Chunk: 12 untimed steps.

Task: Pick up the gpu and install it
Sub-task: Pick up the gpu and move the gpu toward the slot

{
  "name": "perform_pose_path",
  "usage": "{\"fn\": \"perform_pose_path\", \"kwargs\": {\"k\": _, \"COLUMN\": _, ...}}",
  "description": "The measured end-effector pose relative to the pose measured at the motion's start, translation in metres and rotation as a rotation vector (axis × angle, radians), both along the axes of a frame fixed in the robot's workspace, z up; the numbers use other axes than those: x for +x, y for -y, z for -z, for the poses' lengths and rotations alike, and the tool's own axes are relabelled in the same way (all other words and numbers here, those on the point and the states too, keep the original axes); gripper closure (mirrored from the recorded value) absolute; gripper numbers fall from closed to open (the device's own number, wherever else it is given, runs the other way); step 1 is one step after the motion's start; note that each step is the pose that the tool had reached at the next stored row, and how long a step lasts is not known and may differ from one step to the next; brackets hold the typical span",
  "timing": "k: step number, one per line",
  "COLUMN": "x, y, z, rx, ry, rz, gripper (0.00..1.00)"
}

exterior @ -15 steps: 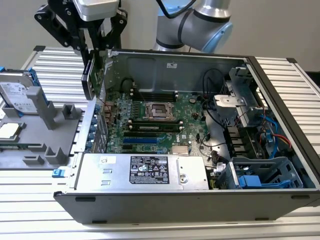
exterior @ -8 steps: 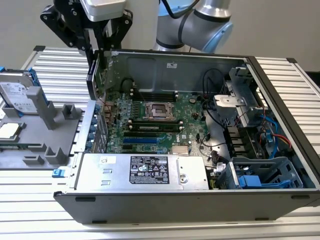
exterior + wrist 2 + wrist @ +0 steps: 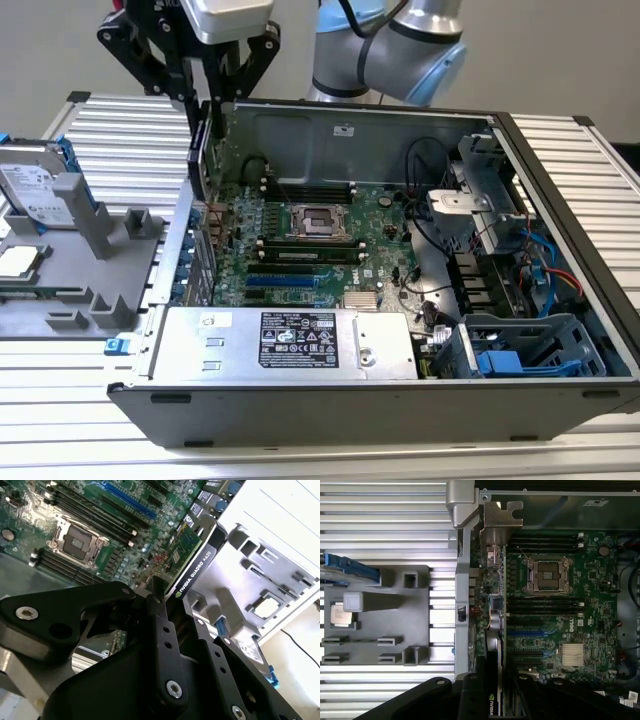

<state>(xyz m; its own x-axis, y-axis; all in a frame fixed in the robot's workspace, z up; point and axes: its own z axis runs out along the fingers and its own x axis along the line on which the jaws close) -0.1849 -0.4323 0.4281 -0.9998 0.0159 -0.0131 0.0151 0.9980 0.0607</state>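
Observation:
The gpu (image 3: 187,545) is a thin green card with a black shroud and a silver bracket at one end. My gripper (image 3: 176,602) is shut on it, with a black finger (image 3: 159,611) pressed against each flat side. In the first wrist view the gpu (image 3: 496,612) shows edge-on, hanging over the motherboard's edge just inside the case's rear wall, and the gripper (image 3: 495,692) clamps its near end. In the exterior view the gripper (image 3: 205,92) hovers above the case's rear corner at that view's left, with the gpu (image 3: 204,140) hanging down from it.
The open computer case (image 3: 560,190) lies on a slatted aluminium table. Inside are the motherboard (image 3: 310,240) with its CPU socket, blue expansion slots (image 3: 280,283), a power supply (image 3: 290,340) and drive cages. A grey fixture (image 3: 90,250) with a hard drive (image 3: 35,190) sits at the exterior view's left.

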Motion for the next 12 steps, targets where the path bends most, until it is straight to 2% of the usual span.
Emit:
{"fn": "perform_pose_path", "kwargs": {"k": 5, "x": 0.0062, "y": 0.0, "z": 0.0, "rx": 0.0, "ry": 0.0, "rz": 0.0, "gripper": 1.0}}
{"fn": "perform_pose_path", "kwargs": {"k": 12, "x": 0.0194, "y": 0.0, "z": 0.0, "rx": 0.0, "ry": 0.0, "rz": 0.0, "gripper": 1.0}}
